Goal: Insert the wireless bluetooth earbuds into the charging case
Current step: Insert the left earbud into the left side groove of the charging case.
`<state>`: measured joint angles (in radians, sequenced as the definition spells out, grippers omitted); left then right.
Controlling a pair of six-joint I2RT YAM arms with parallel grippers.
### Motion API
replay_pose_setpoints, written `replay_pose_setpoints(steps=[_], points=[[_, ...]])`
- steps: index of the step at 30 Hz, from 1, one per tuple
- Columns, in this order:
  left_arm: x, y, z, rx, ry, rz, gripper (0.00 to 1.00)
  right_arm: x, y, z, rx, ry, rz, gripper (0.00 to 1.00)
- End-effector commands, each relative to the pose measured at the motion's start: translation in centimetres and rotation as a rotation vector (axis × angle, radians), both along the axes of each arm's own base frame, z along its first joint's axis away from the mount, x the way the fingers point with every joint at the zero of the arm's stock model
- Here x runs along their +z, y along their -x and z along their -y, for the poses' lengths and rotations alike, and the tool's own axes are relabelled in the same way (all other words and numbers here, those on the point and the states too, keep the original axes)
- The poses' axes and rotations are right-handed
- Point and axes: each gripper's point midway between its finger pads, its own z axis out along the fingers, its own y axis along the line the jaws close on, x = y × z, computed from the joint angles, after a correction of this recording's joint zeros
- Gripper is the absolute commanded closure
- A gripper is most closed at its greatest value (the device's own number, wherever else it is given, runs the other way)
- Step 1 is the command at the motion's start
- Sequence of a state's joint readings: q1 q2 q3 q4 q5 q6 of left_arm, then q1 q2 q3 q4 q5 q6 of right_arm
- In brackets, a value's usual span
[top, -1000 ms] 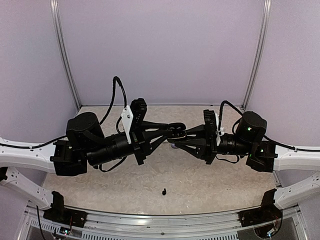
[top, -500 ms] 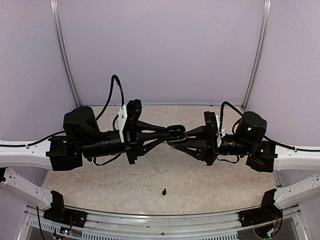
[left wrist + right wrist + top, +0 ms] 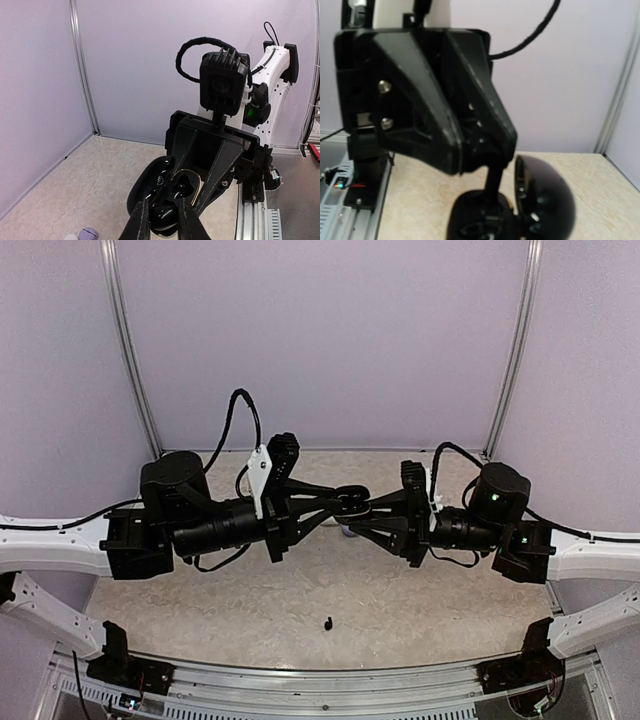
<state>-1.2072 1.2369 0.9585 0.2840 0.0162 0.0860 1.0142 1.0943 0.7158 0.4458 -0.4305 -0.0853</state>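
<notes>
Two claws meet mid-air — the left claw (image 3: pixel 164 222) clamps the open glossy black pebble-shaped charging case (image 3: pixel 146 183); the right claw (image 3: pixel 352 512) noses in, its jaws held slightly apart by the case. One tiny black stemmed earbud (image 3: pixel 328 622) lies on the near bench (image 3: pixel 200 610). Pushing hard could twist the case loose.

The table (image 3: pixel 400 610) has a beige speckled top, like stone, and the light on it is even, without hard shadows. Behind the table and at both its sides stand plain pale lavender walls (image 3: pixel 320 340), joined at the table's far corners by two slim metal posts (image 3: pixel 127 350). Along the table's near edge runs an aluminium rail (image 3: pixel 320 678).
</notes>
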Motion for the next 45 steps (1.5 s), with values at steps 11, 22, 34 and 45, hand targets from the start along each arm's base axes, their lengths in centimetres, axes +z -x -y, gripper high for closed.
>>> replay_pose_setpoints(steps=[11,22,34,45], points=[[-5.2,-4.9,-0.3,0.272,-0.142,-0.158,0.92,6.2,0.2,1.0,-0.045,-0.157,0.145,1.0],[-7.0,-5.7,0.5,0.316,-0.184,-0.206,0.92,6.1,-1.2,1.0,-0.122,-0.137,0.155,1.0],[-6.7,-6.1,-0.8,0.368,-0.118,-0.227,0.92,6.8,-0.3,2.7,-0.127,-0.231,0.155,1.0],[-6.4,-5.6,-1.2,0.325,-0.068,-0.258,0.91,7.3,0.5,3.1,-0.097,-0.265,0.176,1.0]])
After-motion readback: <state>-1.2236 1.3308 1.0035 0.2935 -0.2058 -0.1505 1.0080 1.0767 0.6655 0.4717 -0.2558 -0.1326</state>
